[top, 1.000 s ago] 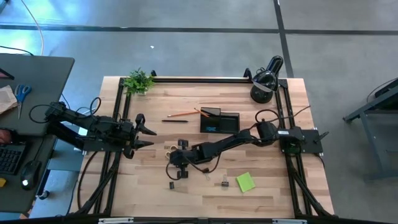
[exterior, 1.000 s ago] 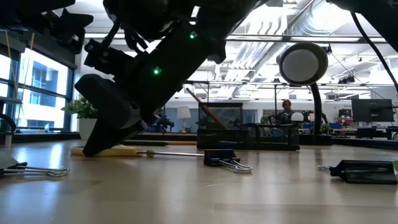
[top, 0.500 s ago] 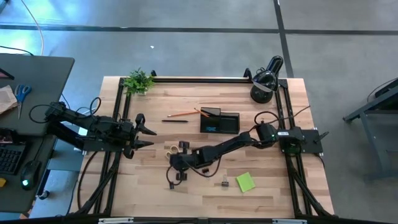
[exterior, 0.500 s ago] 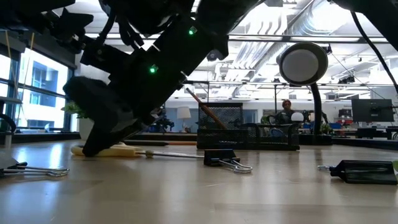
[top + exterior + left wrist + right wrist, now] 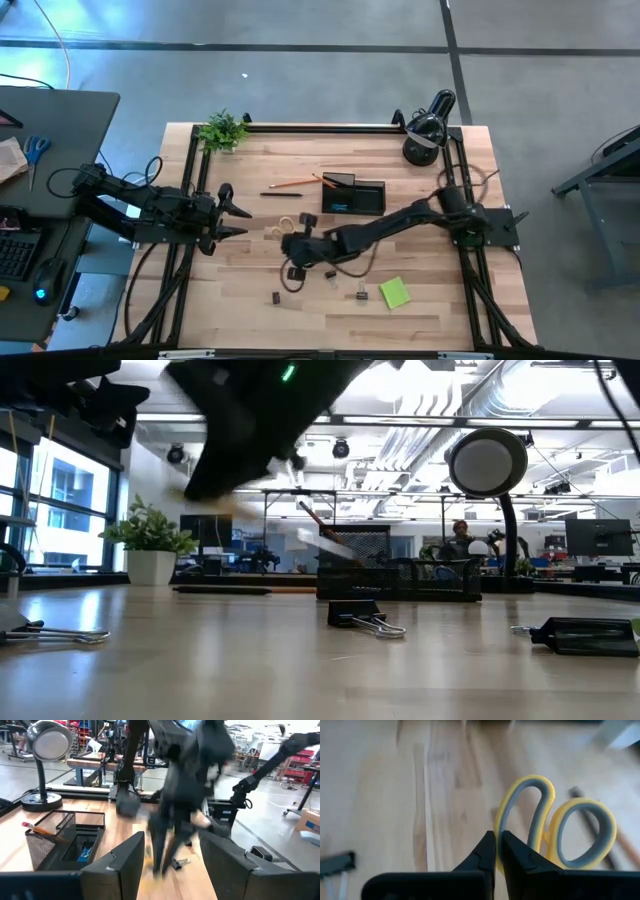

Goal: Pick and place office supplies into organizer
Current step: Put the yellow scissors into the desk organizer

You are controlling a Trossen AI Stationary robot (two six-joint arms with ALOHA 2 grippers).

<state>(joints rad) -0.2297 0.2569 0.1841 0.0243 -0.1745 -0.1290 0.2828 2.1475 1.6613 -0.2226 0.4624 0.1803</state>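
Observation:
The yellow-handled scissors (image 5: 555, 825) are in my right gripper (image 5: 498, 851), which is shut on them above the table's middle (image 5: 300, 243). In the low view both are a blur above the table. The black mesh organizer (image 5: 353, 193) stands toward the far side, with a pencil leaning in its taller section (image 5: 42, 831). An orange pencil (image 5: 295, 183) and a black pen (image 5: 282, 194) lie left of it. The lime-green sticky pad (image 5: 394, 292) and several binder clips (image 5: 360, 293) lie near the front. My left gripper (image 5: 238, 218) waits open at the table's left edge. My right gripper pinches the scissors between its two fingers just below the handle rings (image 5: 503, 822). The fingertips hide the place of contact. The fingers come from above, slanting down. Both rings stick out past the fingertips, and the scissors are lifted clear of the table.
A black domed lamp (image 5: 428, 128) stands at the far right corner and a small green plant (image 5: 223, 130) at the far left corner. Binder clips (image 5: 365, 618) lie on the near part of the table. A black frame rail (image 5: 330, 127) runs round the table top.
My right gripper has risen from the table with the scissors and moved a little toward the far edge and the organizer. The scissors, which lay flat on the wood, are now lifted clear.

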